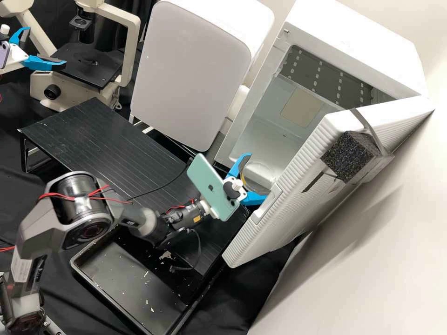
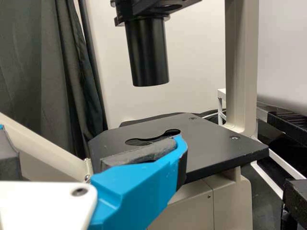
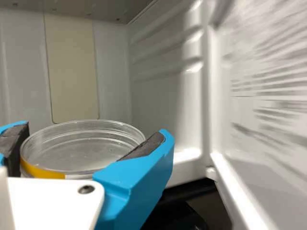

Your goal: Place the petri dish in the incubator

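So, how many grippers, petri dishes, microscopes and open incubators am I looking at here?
Grippers: 2, left gripper and right gripper
Petri dish: 1
Microscope: 1
Open incubator: 1
Total: 5

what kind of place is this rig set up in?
Looks like a lab, or a lab-style test bench: a microscope at the back, an incubator-like white cabinet with its door open, and a petri dish between the fingers of the right pincer.
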